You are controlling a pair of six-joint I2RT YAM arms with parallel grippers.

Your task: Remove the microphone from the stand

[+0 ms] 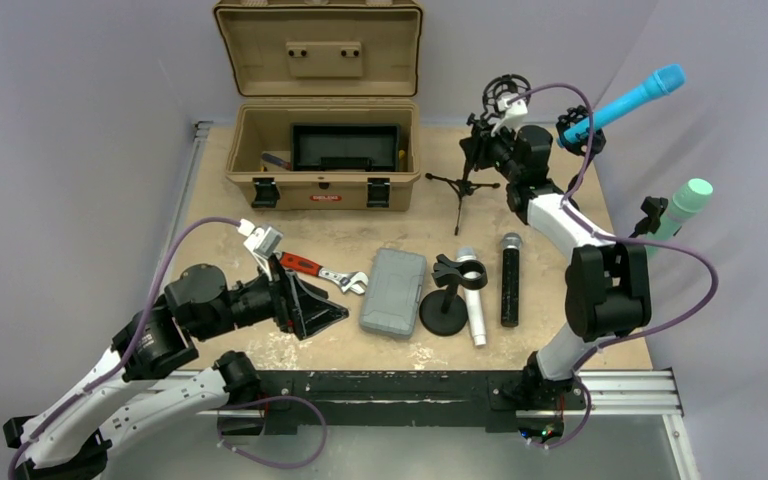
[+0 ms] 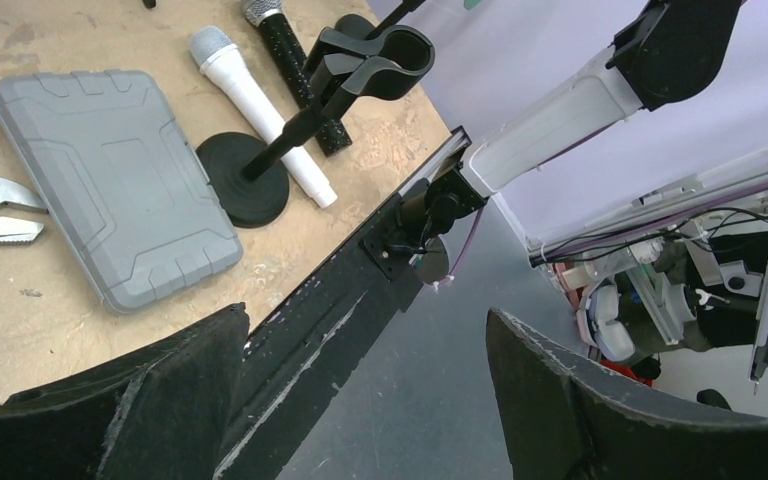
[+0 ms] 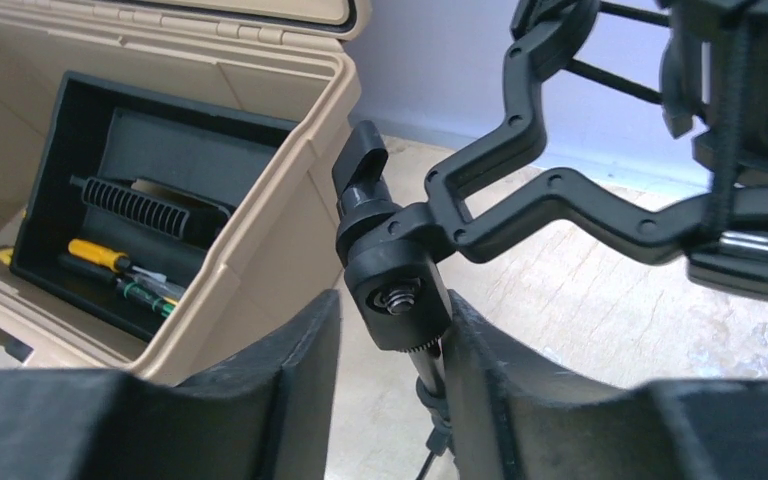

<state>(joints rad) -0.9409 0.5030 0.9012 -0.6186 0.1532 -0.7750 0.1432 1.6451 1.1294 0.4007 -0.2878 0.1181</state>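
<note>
Right end effector [image 3: 392, 310], jaws narrow with clamping not confirmable, straddles the swivel joint [image 3: 396, 282] of the stand [image 1: 463, 186], with the shock mount [image 3: 560, 190] just above it, likely bracing the stand for microphone [image 3: 760, 215] extraction.

Four microphones are counted: white mic [image 1: 474, 305], black mic [image 1: 510, 285], blue mic [image 1: 630, 98], green mic [image 1: 685, 205]. Four stands are seen on the table: empty disc-base stand [image 1: 444, 312], tripod stand [image 1: 464, 186], and the stands holding the blue and green mics. One toolbox [image 1: 300, 185], one grey case [image 1: 394, 292] and one wrench [image 1: 325, 272] are noted.

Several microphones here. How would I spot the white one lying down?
Find the open tan toolbox at the table's back, then the grey case in front. Right of it two microphones lie flat: the white microphone is nearer the case, beside the black microphone.
</note>
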